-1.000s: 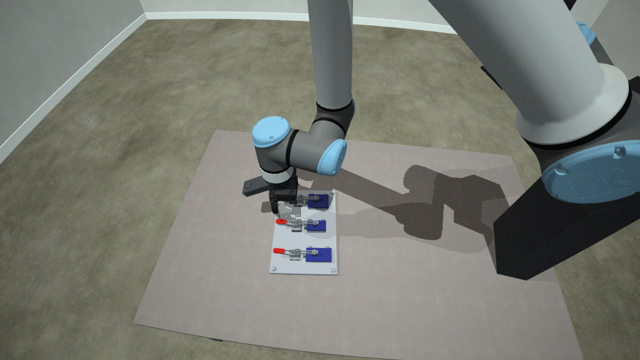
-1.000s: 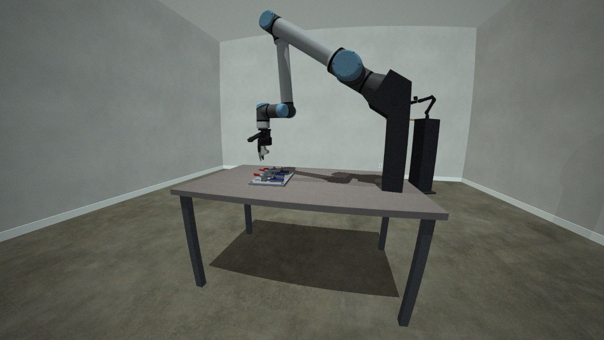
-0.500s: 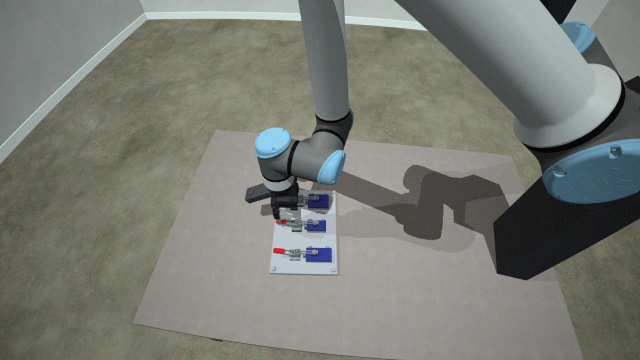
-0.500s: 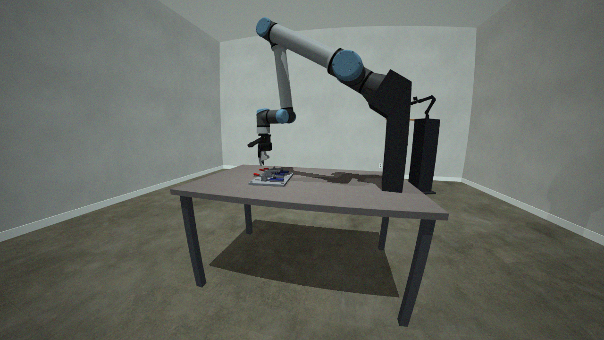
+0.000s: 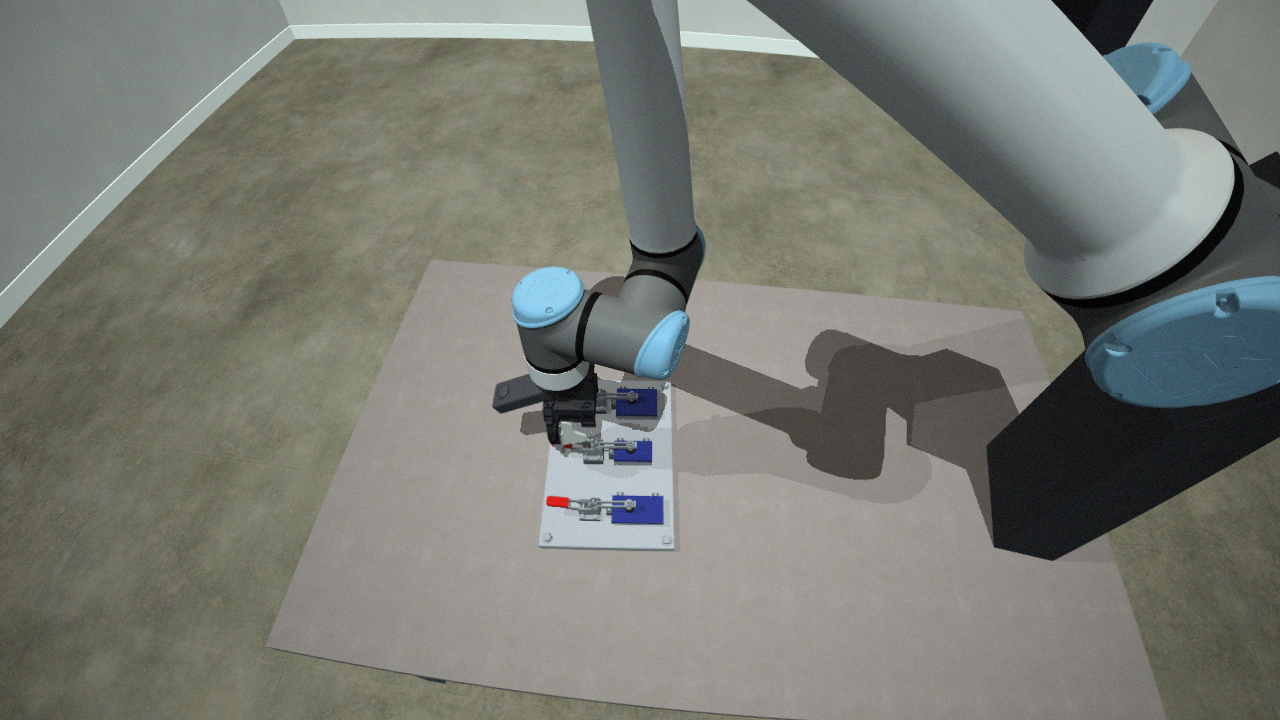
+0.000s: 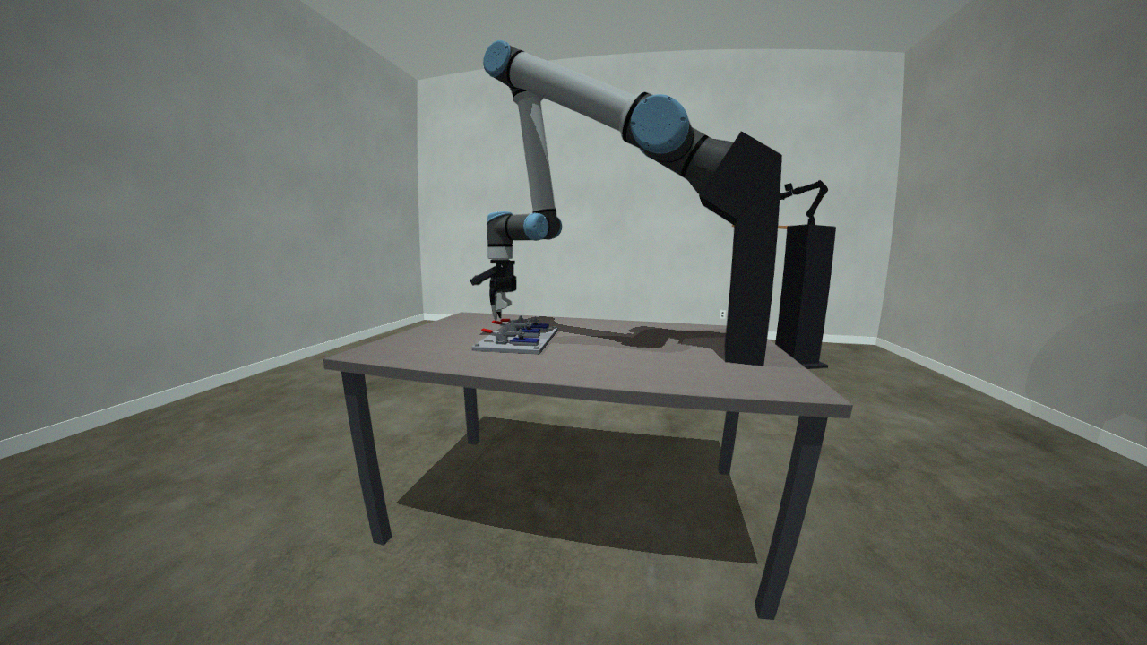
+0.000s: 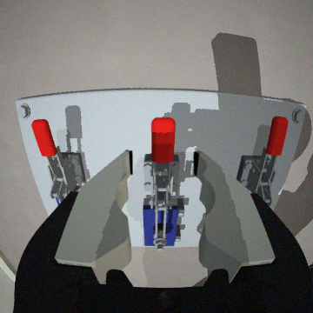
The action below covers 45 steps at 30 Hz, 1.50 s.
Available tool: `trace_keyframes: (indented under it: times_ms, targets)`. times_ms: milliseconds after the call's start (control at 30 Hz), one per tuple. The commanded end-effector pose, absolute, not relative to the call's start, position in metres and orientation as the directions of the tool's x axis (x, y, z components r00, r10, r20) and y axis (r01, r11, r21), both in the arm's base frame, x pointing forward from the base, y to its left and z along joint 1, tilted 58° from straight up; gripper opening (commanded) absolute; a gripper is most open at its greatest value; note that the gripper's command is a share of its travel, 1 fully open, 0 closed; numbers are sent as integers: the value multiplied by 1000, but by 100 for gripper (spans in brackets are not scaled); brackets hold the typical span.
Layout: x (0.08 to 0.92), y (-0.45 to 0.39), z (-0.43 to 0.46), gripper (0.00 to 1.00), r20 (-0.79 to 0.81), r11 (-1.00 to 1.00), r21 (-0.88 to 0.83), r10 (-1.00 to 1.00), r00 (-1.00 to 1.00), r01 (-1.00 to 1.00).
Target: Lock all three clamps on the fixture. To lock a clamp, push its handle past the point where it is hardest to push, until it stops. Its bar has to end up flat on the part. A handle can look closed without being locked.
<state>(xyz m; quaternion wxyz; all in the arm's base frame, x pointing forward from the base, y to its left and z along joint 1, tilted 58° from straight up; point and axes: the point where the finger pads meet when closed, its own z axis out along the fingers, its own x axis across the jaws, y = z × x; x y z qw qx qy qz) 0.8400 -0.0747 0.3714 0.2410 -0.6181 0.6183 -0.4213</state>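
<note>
- On the grey table [image 6: 609,376], the fixture [image 7: 117,113] is lying under me.
- My gripper [image 7: 163,146], part open and empty, is straddling the middle handle [image 7: 163,139].
- I should be pressing it squarely until it stops.

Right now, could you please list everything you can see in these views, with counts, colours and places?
Fixture plate: one, light grey, on the table.
Toggle clamps: three, grey metal, side by side on the plate.
Clamp handles: three, red tips; the middle one lines up with the gap between the jaws.
Parts: three, blue blocks, one under each clamp bar.
Table: one, grey-brown top, dark legs.
Black column: one, behind the table.
Robot pedestal: one, black, on the table.
Arm: one, grey with blue caps.
Gripper: one, grey jaws partly apart, holding nothing, low over the middle clamp.
</note>
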Motion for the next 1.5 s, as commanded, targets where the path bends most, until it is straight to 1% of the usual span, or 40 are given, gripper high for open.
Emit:
trace_keyframes:
  times_ms: [0, 1467]
  targets:
    - [841, -75, 372, 28, 223, -120, -820, -967, -120, -560]
    - [849, -77, 367, 28, 223, -120, -820, -967, -120, -560]
